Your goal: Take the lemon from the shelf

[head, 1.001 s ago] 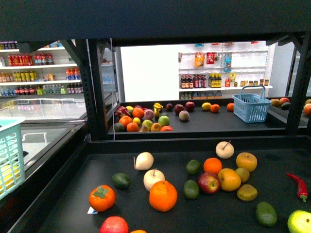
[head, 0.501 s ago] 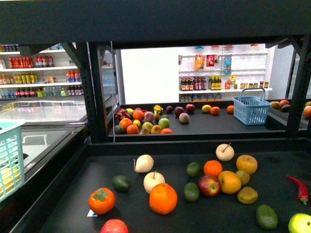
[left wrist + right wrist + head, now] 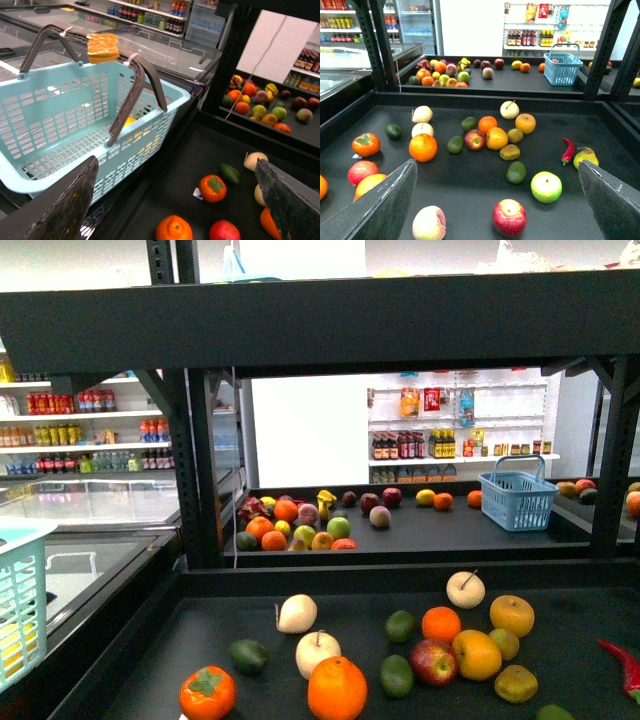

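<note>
The shelf [image 3: 200, 625] is a black rimmed tray strewn with fruit, and it also shows below both wrists [image 3: 470, 175] [image 3: 185, 165]. The lemon [image 3: 505, 643] looks to be the small smooth yellow oval at the right of the fruit cluster, beside a bigger orange-yellow fruit [image 3: 476, 654]. From the right wrist the lemon [image 3: 515, 135] lies far ahead of the fingers. My right gripper [image 3: 497, 164] hangs open over the tray's front part with nothing between its fingers. My left gripper [image 3: 176, 161] is open at the tray's left edge. Neither gripper shows in the front view.
A light blue basket [image 3: 75, 105] stands just left of the tray, close to the left gripper. Oranges [image 3: 337, 688], apples [image 3: 509, 217], a persimmon [image 3: 207, 692], limes and a red chilli [image 3: 568, 149] are scattered about. A black shelf board [image 3: 320, 325] hangs overhead. Uprights [image 3: 205, 480] flank the tray.
The front view has risen: the fruit sits lower in the picture and more of the overhead board shows. No fruit has moved on the tray.
</note>
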Controlling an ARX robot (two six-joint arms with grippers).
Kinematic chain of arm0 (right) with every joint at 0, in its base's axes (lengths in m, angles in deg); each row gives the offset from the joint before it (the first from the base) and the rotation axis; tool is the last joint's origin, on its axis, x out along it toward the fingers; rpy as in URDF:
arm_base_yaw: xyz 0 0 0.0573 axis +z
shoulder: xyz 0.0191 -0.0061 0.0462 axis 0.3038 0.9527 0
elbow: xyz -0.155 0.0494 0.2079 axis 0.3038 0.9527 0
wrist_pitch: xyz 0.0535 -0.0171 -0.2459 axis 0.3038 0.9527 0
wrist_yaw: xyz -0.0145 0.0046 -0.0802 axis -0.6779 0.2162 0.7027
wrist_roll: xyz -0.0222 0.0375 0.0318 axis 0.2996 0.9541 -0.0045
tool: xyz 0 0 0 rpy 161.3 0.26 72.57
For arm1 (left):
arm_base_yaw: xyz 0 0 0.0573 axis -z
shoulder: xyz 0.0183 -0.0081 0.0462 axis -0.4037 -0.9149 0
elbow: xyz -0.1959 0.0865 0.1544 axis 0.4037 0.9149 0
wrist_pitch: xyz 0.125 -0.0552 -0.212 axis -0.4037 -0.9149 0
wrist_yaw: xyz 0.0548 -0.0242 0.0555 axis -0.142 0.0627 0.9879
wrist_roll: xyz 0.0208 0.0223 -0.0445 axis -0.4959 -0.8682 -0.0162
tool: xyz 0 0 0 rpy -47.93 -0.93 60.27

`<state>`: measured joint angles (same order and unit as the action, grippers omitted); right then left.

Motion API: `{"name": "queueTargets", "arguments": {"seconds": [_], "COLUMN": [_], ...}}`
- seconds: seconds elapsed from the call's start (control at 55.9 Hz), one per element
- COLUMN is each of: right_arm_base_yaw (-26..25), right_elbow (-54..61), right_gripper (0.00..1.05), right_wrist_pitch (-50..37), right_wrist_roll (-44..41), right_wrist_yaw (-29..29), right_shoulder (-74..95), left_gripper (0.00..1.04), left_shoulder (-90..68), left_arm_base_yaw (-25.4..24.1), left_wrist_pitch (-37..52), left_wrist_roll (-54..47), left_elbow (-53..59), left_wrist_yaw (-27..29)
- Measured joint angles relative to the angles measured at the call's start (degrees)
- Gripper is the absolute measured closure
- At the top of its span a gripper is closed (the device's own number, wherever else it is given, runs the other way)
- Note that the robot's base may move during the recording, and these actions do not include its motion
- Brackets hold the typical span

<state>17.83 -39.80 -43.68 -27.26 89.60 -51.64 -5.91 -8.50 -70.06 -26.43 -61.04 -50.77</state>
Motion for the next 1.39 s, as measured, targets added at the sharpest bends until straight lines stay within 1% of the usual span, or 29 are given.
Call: {"name": "queueTargets", "arguments": {"seconds": [0.018,0.089,0.143,0.179,0.232,0.25,0.268,0.304,0.358,0.375,0.429,0.465,0.536,0.644,0.662,0.751,0.93,0.983,1.019,1.091,1.126,1.395], "right_arm_base_yaw": [0.0,0.0,0.0,0.0,0.0,0.0,0.0,0.0,0.0,0.0,0.0,0.0,0.0,0.0,0.0,0.0,0.0,0.0,0.0,0.0,0.0,0.0], "right_elbow": [0.0,0.0,0.0,0.0,0.0,0.0,0.0,0.0,0.0,0.0,0.0,0.0,0.0,0.0,0.0,0.0,0.0,0.0,0.0,0.0,-0.02,0.0], "right_gripper": [0.07,0.07,0.07,0.07,0.07,0.07,0.07,0.07,0.07,0.07,0.07,0.07,0.07,0.07,0.07,0.07,0.07,0.07,0.07,0.07,0.07,0.07], "right_wrist_pitch": [0.0,0.0,0.0,0.0,0.0,0.0,0.0,0.0,0.0,0.0,0.0,0.0,0.0,0.0,0.0,0.0,0.0,0.0,0.0,0.0,0.0,0.0], "right_wrist_roll": [0.0,0.0,0.0,0.0,0.0,0.0,0.0,0.0,0.0,0.0,0.0,0.0,0.0,0.0,0.0,0.0,0.0,0.0,0.0,0.0,0.0,0.0], "right_wrist_yaw": [0.0,0.0,0.0,0.0,0.0,0.0,0.0,0.0,0.02,0.0,0.0,-0.02,0.0,0.0,0.0,0.0,0.0,-0.04,0.0,0.0,0.09,0.02], "right_shoulder": [0.0,0.0,0.0,0.0,0.0,0.0,0.0,0.0,0.0,0.0,0.0,0.0,0.0,0.0,0.0,0.0,0.0,0.0,0.0,0.0,0.0,-0.04], "left_gripper": [0.08,0.08,0.08,0.08,0.08,0.11,0.15,0.2,0.3,0.36,0.5,0.55,0.69,0.99,1.03,1.02,1.02,1.02,1.02,1.02,1.02,1.02], "left_shoulder": [0.94,2.16,2.71,2.93,3.63,4.22,5.03,6.49,9.75,11.15,14.12,15.19,17.9,22.75,23.26,25.81,28.98,30.29,31.08,37.7,39.89,41.33], "left_arm_base_yaw": [2.75,9.25,12.92,14.51,17.05,17.09,16.85,16.44,14.88,14.03,11.26,9.94,6.49,0.26,-0.39,-3.72,-7.78,-12.46,-14.36,-14.97,-14.97,-15.1], "left_wrist_pitch": [-0.02,1.36,0.94,1.22,2.16,3.87,5.9,8.02,8.81,8.81,8.17,7.61,6.25,3.69,3.37,1.92,-0.02,-0.98,-1.66,-8.33,-9.68,-9.81], "left_wrist_roll": [-0.33,-0.94,-0.11,0.0,0.31,-0.72,-1.62,-3.98,-7.48,-8.59,-10.32,-10.71,-11.34,-11.78,-11.72,-11.98,-12.0,-12.04,-12.02,-12.07,-12.07,-12.15], "left_elbow": [1.14,3.78,5.25,6.03,7.45,8.33,9.42,10.91,13.25,14.23,16.46,17.18,18.69,20.52,20.72,21.81,22.86,23.26,23.32,24.61,25.11,25.11], "left_wrist_yaw": [2.01,6.64,8.48,9.79,10.38,8.35,5.29,1.86,-3.1,-4.46,-7.8,-9.09,-12.17,-18.47,-19.04,-22.21,-26.58,-32.2,-32.35,-33.18,-33.44,-33.22]}}
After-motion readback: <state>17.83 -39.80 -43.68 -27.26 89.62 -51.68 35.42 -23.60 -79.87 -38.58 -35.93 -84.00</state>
